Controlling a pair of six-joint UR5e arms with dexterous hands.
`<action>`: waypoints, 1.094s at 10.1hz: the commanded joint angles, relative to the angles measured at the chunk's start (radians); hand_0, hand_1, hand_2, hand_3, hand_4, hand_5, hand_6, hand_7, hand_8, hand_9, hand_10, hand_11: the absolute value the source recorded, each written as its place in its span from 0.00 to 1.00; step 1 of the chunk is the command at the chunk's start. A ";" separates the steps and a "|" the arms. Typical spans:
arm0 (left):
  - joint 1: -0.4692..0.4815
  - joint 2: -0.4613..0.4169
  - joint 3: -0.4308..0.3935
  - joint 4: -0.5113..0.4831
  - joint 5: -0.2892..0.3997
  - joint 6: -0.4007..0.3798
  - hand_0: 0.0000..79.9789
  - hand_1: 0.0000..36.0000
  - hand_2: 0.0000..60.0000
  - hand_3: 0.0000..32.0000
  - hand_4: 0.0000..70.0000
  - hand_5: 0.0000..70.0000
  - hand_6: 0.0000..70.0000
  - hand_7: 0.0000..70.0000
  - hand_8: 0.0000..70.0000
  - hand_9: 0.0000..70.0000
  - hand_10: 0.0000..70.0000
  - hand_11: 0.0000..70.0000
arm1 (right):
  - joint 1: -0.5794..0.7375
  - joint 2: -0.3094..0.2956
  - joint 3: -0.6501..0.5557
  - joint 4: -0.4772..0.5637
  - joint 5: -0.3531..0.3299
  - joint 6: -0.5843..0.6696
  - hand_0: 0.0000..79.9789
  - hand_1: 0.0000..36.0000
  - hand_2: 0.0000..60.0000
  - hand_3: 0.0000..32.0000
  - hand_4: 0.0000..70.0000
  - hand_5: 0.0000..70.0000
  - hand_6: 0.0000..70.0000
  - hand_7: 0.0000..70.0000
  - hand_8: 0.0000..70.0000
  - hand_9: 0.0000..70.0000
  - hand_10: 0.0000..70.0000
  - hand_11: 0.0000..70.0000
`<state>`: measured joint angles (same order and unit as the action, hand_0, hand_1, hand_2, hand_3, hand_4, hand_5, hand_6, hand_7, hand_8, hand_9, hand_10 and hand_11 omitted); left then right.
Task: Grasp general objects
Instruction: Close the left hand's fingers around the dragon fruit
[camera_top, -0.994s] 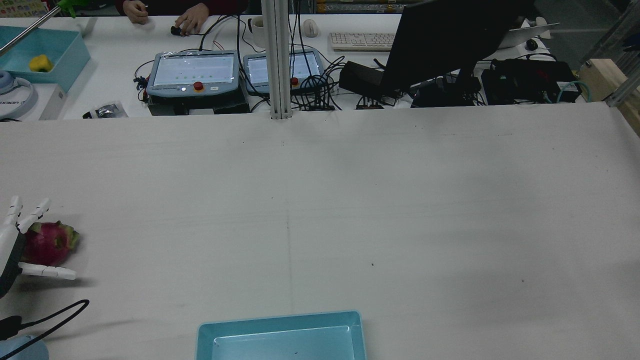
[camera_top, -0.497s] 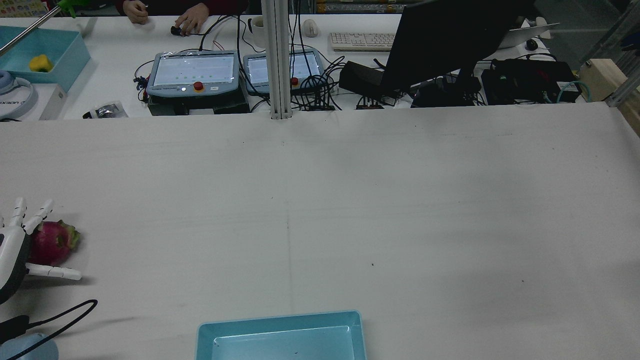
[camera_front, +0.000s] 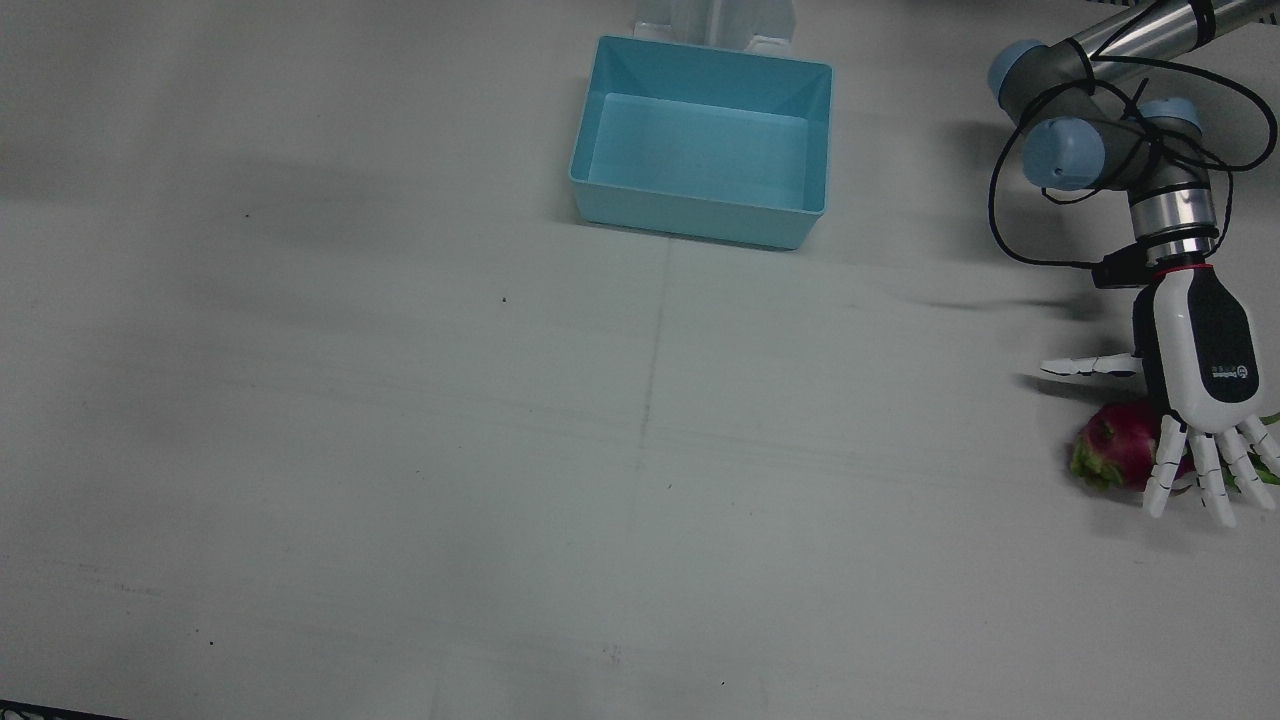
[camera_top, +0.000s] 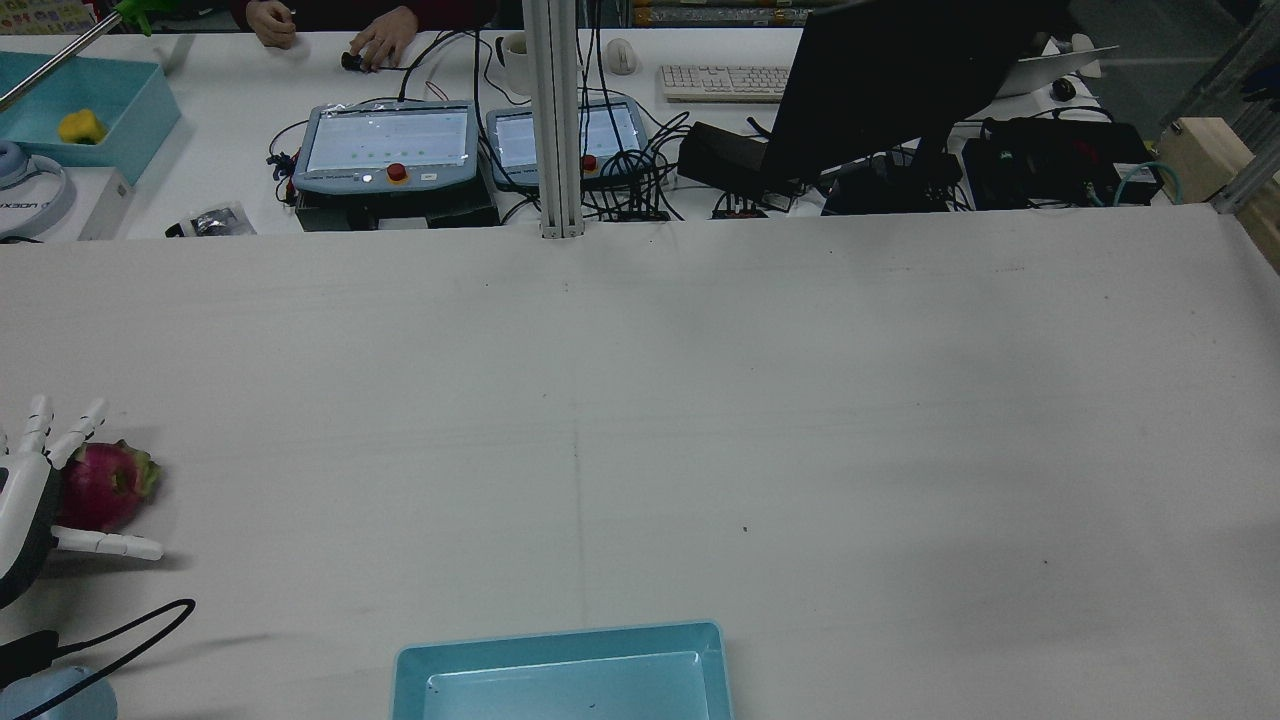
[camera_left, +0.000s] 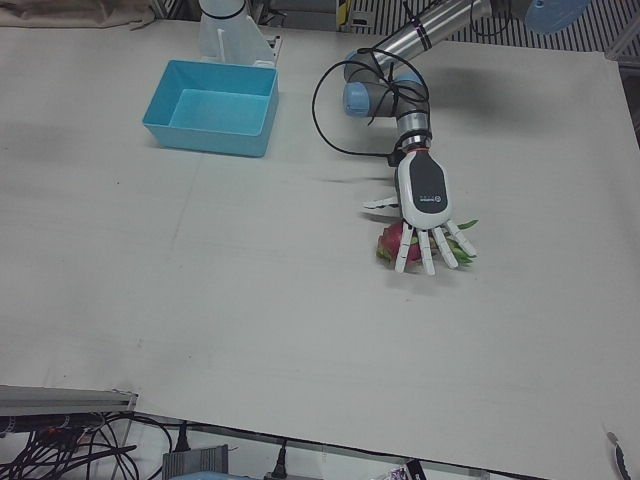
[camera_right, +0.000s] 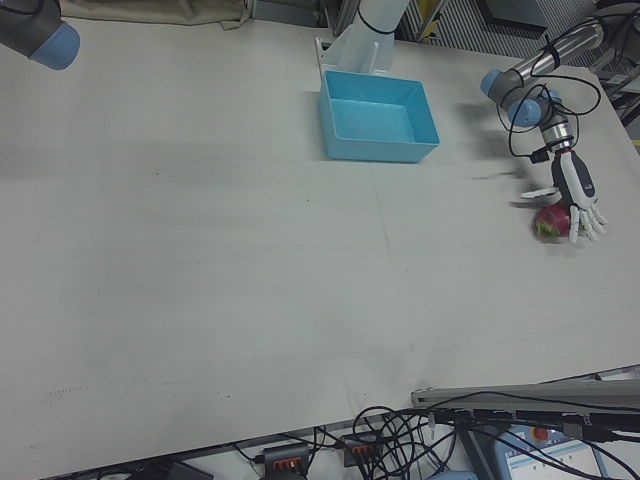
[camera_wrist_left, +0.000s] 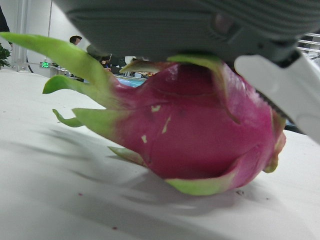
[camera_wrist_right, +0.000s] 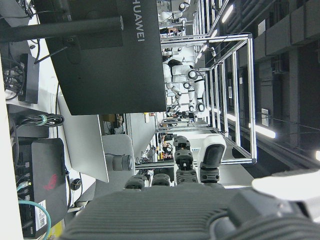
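Dragonfruit (camera_wrist_left: 200, 135) fills the left hand's own camera, lying on its side on the surface (camera_front: 400, 450) with its green scales trailing off to one end and the underside of the palm hanging just over its top. From across the room it sits well in from the edge of the surface on the robot's left side, and the left hand (camera_front: 1195, 390) is poised directly above it, palm down, fingers (camera_front: 1160, 470) spread out flat beyond the fruit and the thumb stuck out sideways, well clear of the skin. So the hand is splayed wide and gripping nothing; whether the palm is touching the fruit or only hovering over it I cannot tell. To my eye this is the moment just ahead of the grasp: the hand has been lined up and the closing is not yet done. What comes next, I would say, is to settle the palm onto the fruit and curl fingers and thumb round its belly from opposite sides, taking care not to catch only the soft scales, since the round body could roll away. Further off, the blue bin (camera_front: 705, 140) stands empty near the pedestals, probably where the fruit is meant to go. The right hand (camera_wrist_right: 200, 210) is off somewhere high, its camera looking out across the room, and I cannot tell how its fingers are set.
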<state>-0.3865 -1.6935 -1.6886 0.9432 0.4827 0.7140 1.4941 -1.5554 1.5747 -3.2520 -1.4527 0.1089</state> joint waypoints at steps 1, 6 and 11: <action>-0.002 -0.003 0.029 0.002 -0.003 0.002 0.60 0.30 0.00 0.29 0.00 0.10 0.00 0.00 0.00 0.00 0.05 0.09 | 0.000 0.000 -0.001 0.000 0.000 0.000 0.00 0.00 0.00 0.00 0.00 0.00 0.00 0.00 0.00 0.00 0.00 0.00; -0.006 -0.037 0.066 0.017 -0.009 0.002 0.57 0.08 0.00 0.00 0.16 0.35 0.54 0.45 0.30 0.11 0.53 0.75 | 0.000 0.000 -0.001 0.000 0.000 0.000 0.00 0.00 0.00 0.00 0.00 0.00 0.00 0.00 0.00 0.00 0.00 0.00; -0.011 -0.043 0.064 0.049 -0.055 -0.001 0.42 0.00 0.08 0.00 0.97 0.82 1.00 1.00 0.81 0.80 1.00 1.00 | 0.000 0.000 -0.001 0.000 0.000 0.000 0.00 0.00 0.00 0.00 0.00 0.00 0.00 0.00 0.00 0.00 0.00 0.00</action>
<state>-0.3961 -1.7354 -1.6231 0.9744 0.4563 0.7155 1.4941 -1.5555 1.5742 -3.2520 -1.4527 0.1089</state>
